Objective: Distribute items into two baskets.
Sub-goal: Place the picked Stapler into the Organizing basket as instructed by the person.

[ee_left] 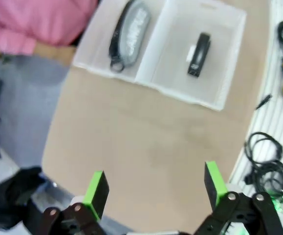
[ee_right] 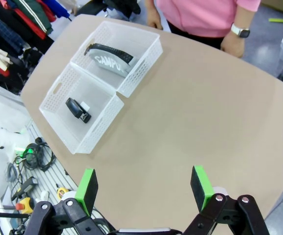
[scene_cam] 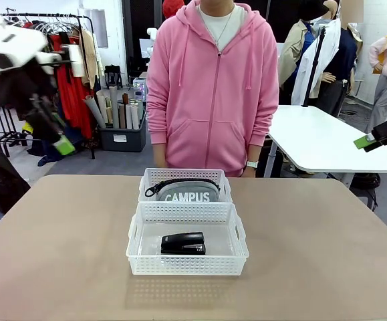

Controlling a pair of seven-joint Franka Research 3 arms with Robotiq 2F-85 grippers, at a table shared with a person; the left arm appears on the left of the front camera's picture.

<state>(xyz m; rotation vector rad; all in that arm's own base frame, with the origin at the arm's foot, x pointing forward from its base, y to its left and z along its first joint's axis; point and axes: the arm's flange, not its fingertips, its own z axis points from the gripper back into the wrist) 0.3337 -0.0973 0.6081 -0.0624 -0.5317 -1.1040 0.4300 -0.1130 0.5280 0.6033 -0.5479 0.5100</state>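
Two baskets sit touching, one behind the other, at the middle of the counter (scene_cam: 59, 247): the near basket (scene_cam: 187, 267) holds the black stapler (scene_cam: 183, 243), and the far basket (scene_cam: 150, 180), by the person in the pink hoodie (scene_cam: 211, 87), holds the grey pouch (scene_cam: 188, 192) marked CAMPUS, standing on its edge with its black strap along the top. You have one item in each basket, so the sorting looks done, and what is left seems to be parking the arms cleanly.

Your left gripper (ee_left: 154, 188) hangs high above the counter's left side with its jaws wide apart and nothing between them; your right gripper (ee_right: 144, 188) hangs high on the other side, jaws equally spread and empty. Keep both arms raised and well apart from the baskets, since a low sweep could catch a lattice wall and shove the pair. Watch the person's hand (ee_right: 232, 43) at the far edge before you move across. If you want to tidy anything, lay the pouch flat, gripping its body rather than the loose strap.
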